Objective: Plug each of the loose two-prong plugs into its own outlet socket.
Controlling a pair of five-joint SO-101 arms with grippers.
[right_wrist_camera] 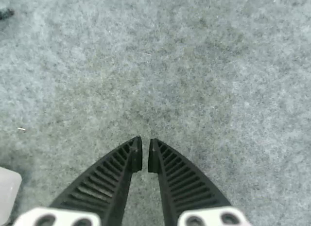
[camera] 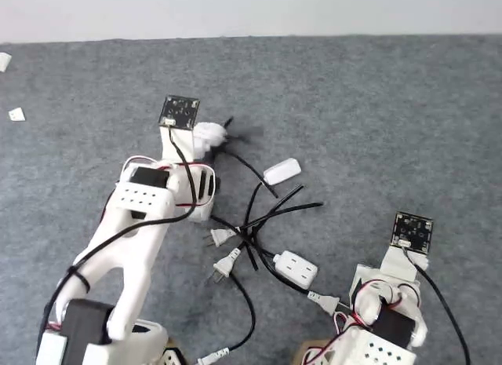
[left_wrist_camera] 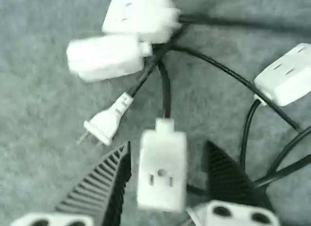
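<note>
The left gripper [left_wrist_camera: 168,150] stands spread around an outlet socket [left_wrist_camera: 162,180] (gaps either side); the right gripper [right_wrist_camera: 145,155], pressed together, hangs over grey carpet [right_wrist_camera: 194,65].

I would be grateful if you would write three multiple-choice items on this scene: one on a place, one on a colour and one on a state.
1. Where does the white outlet socket nearest the left gripper lie?
A. between its fingers
B. on top of the other arm
C. against the far wall

2. What colour are the cords of the plugs and sockets?
A. green
B. black
C. yellow

3. How is the right gripper?
A. wide open
B. shut on a plug
C. shut, holding nothing

Answers:
1 A, since the left wrist view shows the socket in the gap between the spread fingers.
2 B, since every cord lying on the carpet is black.
3 C, since its fingertips nearly meet over carpet alone.
</note>
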